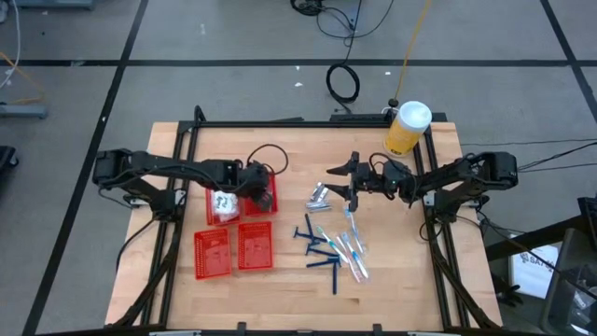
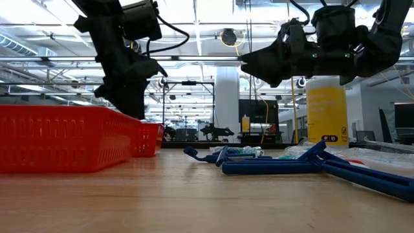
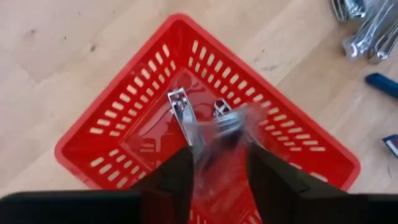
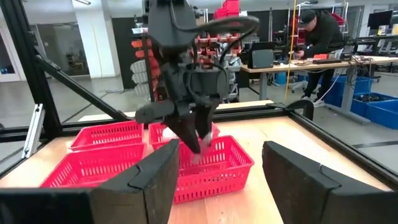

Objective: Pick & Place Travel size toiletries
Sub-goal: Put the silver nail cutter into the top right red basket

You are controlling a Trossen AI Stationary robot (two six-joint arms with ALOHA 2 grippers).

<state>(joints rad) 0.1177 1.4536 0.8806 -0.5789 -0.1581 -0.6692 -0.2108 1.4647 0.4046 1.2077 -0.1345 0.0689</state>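
From above, my left tool (image 1: 259,189) hangs over the red basket (image 1: 265,197) nearest the middle of the worktop (image 1: 392,289), while my right tool (image 1: 354,177) hovers spread wide just above the pile of toiletries: silver nail clippers beside it, toothbrushes (image 1: 350,245) and dark blue razors (image 1: 320,252) lying loose a little nearer the front edge. A basket alongside holds white packets (image 1: 222,204). At worktop level, razors (image 2: 291,167) lie flat in front, my right tool (image 2: 259,65) hangs well clear above them, and my left arm drops behind the basket wall (image 2: 65,136). Through my left wrist, my fingers (image 3: 177,180) stand partly apart over the basket floor (image 3: 118,134), with a silver nail clipper in clear wrap between and just beyond them; whether I grip it I cannot tell. Through my right wrist, my fingers (image 4: 155,177) stand wide apart with nothing between, and my left tool (image 4: 198,140) shows over the near right-hand basket.
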